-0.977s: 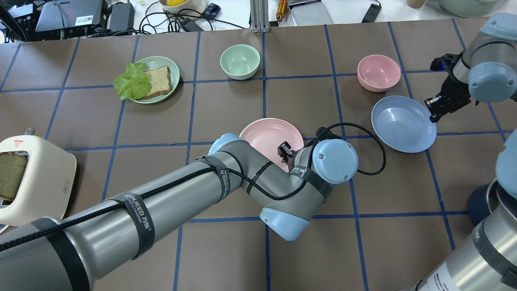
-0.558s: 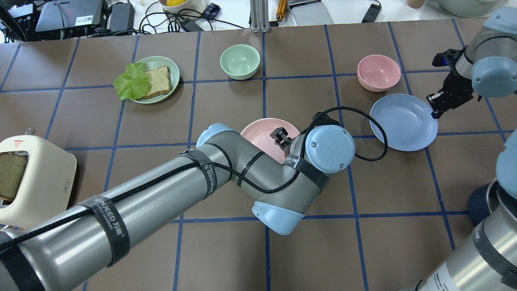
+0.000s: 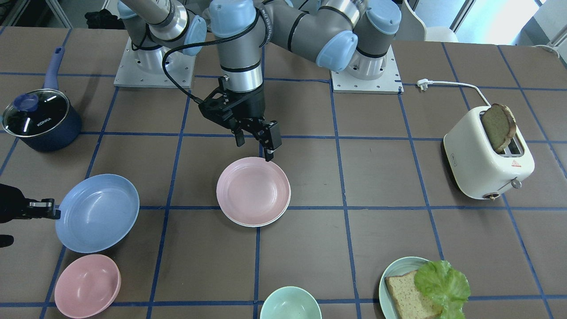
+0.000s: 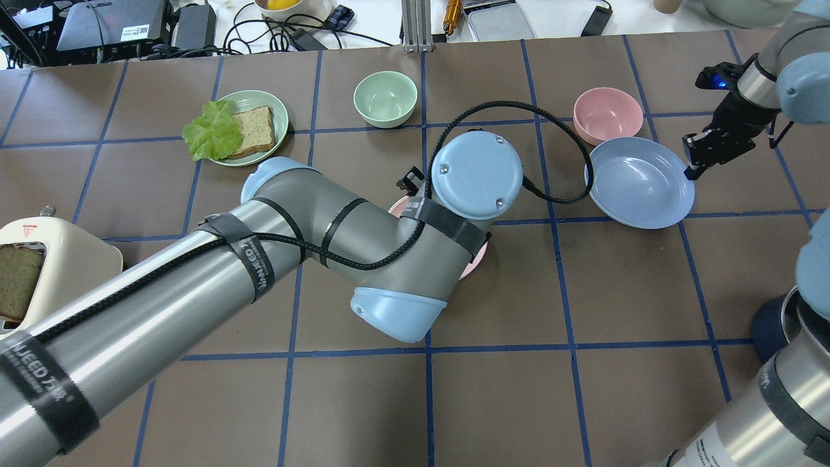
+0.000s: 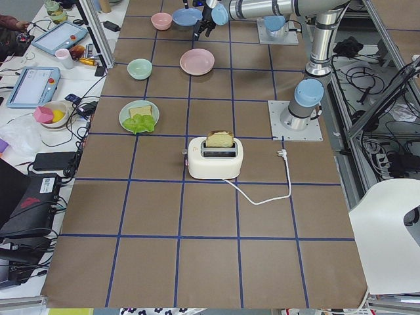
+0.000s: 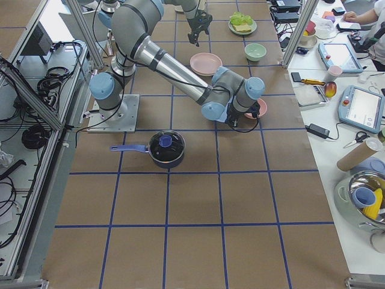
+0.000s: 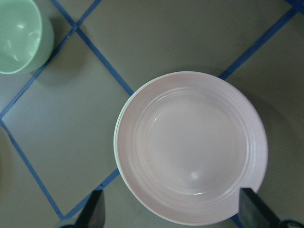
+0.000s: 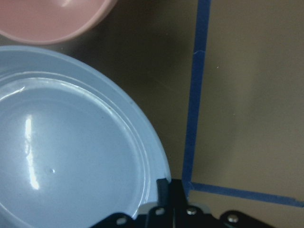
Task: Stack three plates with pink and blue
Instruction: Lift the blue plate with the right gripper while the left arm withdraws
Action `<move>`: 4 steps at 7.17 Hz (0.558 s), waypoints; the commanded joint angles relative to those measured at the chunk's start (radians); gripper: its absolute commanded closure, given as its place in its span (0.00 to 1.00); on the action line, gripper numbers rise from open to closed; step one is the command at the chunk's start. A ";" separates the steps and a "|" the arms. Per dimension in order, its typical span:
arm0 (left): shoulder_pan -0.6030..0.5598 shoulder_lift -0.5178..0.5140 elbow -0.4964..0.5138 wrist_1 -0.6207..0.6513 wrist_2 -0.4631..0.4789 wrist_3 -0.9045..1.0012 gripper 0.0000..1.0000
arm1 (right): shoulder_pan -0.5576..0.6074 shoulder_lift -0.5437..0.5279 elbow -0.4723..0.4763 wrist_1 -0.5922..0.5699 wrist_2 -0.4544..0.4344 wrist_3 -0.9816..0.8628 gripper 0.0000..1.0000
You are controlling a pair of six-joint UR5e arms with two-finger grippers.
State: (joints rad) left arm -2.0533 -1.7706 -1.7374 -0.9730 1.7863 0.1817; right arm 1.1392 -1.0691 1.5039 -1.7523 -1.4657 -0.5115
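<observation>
The pale pink plate lies on the cream-white plate, whose rim shows under it, at the table's middle. My left gripper is open and empty, hovering above the stack's robot-side edge. In the left wrist view both fingers flank the pink plate and the white rim shows at its left. My right gripper is shut on the rim of the light blue plate and holds it tilted. In the overhead view my left arm hides most of the stack, and the blue plate hangs from the right gripper.
The smaller pink dish sits beside the blue plate. A mint bowl and a green plate with bread and lettuce stand at the far side. A toaster holds bread. A blue pot stands near the right arm's base.
My left gripper has risen and drawn away from the pink plate, empty. My right gripper has carried the blue plate a little left and toward the pink dish.
</observation>
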 commanded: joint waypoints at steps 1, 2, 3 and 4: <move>0.204 0.101 0.042 -0.165 -0.102 0.078 0.00 | 0.061 -0.047 0.002 0.074 0.072 0.094 1.00; 0.279 0.137 0.042 -0.215 -0.103 0.106 0.00 | 0.123 -0.067 0.004 0.076 0.076 0.193 1.00; 0.351 0.164 0.042 -0.266 -0.129 0.108 0.00 | 0.179 -0.084 0.006 0.076 0.076 0.270 1.00; 0.431 0.190 0.044 -0.330 -0.189 0.108 0.00 | 0.238 -0.104 0.018 0.076 0.077 0.375 1.00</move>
State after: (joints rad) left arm -1.7211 -1.6158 -1.6955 -1.2273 1.6542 0.2834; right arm 1.3041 -1.1488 1.5113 -1.6788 -1.3920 -0.2566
